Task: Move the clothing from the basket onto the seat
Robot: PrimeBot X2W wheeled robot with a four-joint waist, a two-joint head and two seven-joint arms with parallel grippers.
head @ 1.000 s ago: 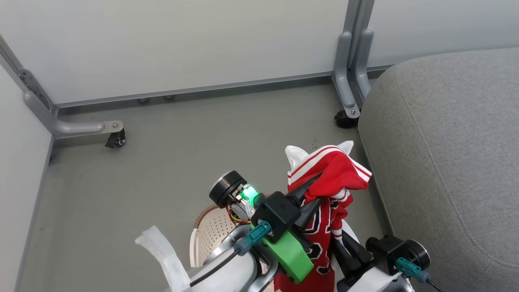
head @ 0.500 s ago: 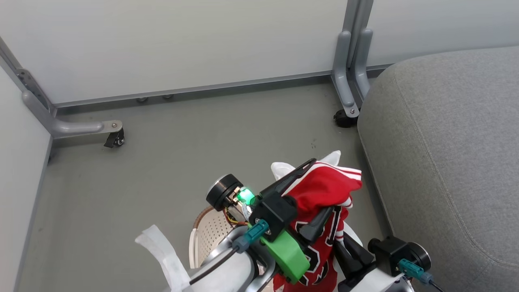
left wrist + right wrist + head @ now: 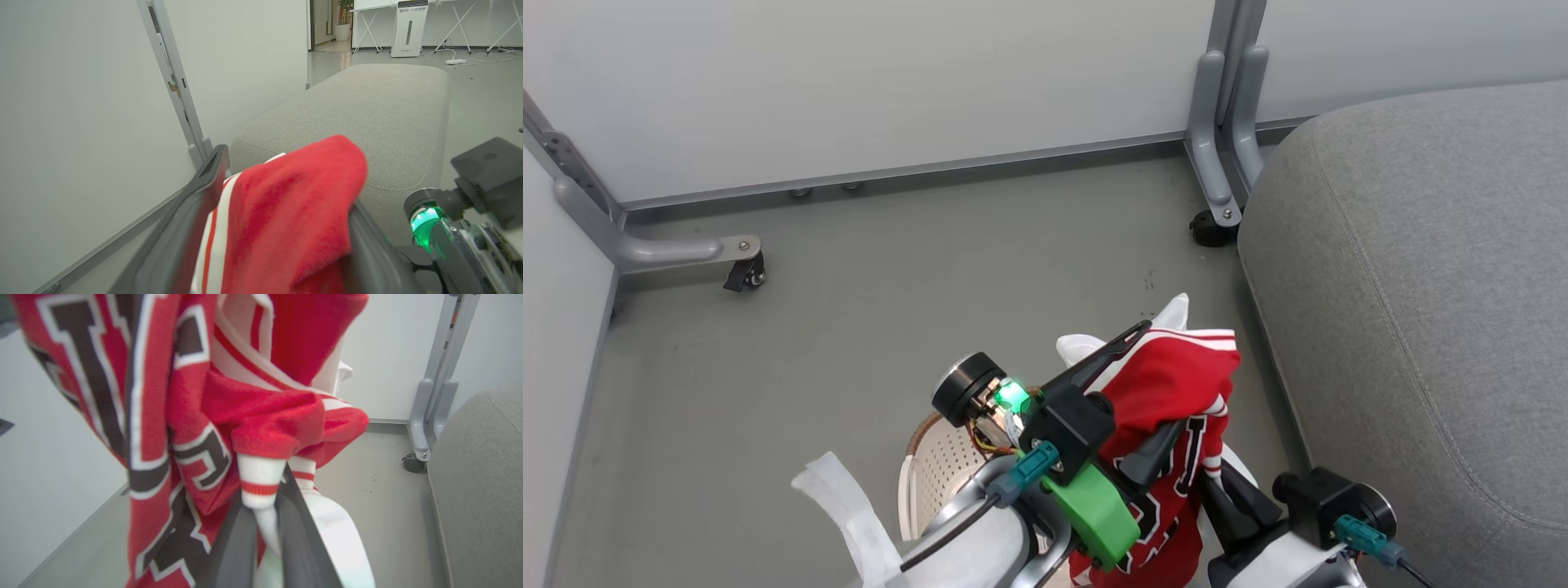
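jersey (image 3: 1176,371): red with white trim and black-and-white lettering. It is held up in the air between both grippers, above the basket and to the left of the seat's edge. It hangs clear of the seat, with a strip of floor showing between them.
jersey, close up: in the left wrist view the red bunch with white stripes (image 3: 286,228) fills the gap between the two dark fingers. In the right wrist view it hangs in folds (image 3: 261,428), with a white cuff banded in red at its lower end.
left gripper (image 3: 1161,377): jaws spread wide. The bunched cloth sits in the gap and drapes over the lower finger.
right gripper (image 3: 263,514): jaws clenched on the white cuff of the jersey, gripping it from below. In the head view it sits at the lower right, under the hanging cloth.
basket (image 3: 947,474): cream perforated wall with a brown rim. It stands on the floor and is mostly hidden under the left arm.
seat (image 3: 1421,286): large grey cushion to the robot's right, with nothing lying on the part in view.
floor (image 3: 849,343): grey.
partition panels (image 3: 890,82): pale, on grey legs. One castor (image 3: 1213,229) stands close to the seat's corner.
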